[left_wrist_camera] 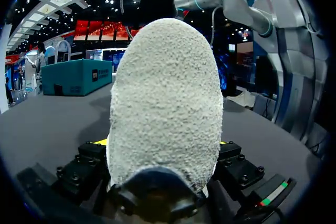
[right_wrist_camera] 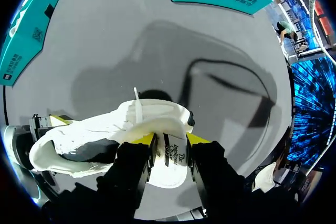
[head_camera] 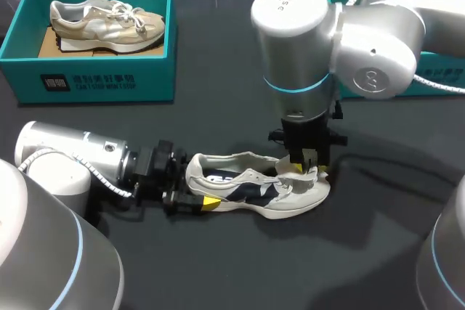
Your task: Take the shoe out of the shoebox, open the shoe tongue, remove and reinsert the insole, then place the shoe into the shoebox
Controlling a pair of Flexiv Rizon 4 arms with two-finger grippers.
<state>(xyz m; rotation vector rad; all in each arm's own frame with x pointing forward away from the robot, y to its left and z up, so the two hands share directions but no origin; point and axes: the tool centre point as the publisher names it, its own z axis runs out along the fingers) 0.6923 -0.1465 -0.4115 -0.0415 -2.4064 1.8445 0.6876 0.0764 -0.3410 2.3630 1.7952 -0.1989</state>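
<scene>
A white and navy shoe [head_camera: 254, 194] stands upright on the dark table, heel toward my left arm. My left gripper [head_camera: 196, 201] has its wide-set fingers on both sides of the heel. In the left wrist view that fuzzy white heel [left_wrist_camera: 165, 103] fills the space between the fingers of the left gripper [left_wrist_camera: 163, 148]. My right gripper [head_camera: 305, 168] points straight down at the toe end. In its wrist view the right gripper [right_wrist_camera: 169, 140] is open, and the printed white tongue [right_wrist_camera: 176, 163] sticks out of the shoe [right_wrist_camera: 89, 140] between its yellow tips.
A teal shoebox [head_camera: 94, 81] at the back left holds a beige shoe [head_camera: 105, 23]. A second teal box [head_camera: 436, 70] stands at the back right, partly hidden behind my right arm. Both boxes stand well apart from the white shoe.
</scene>
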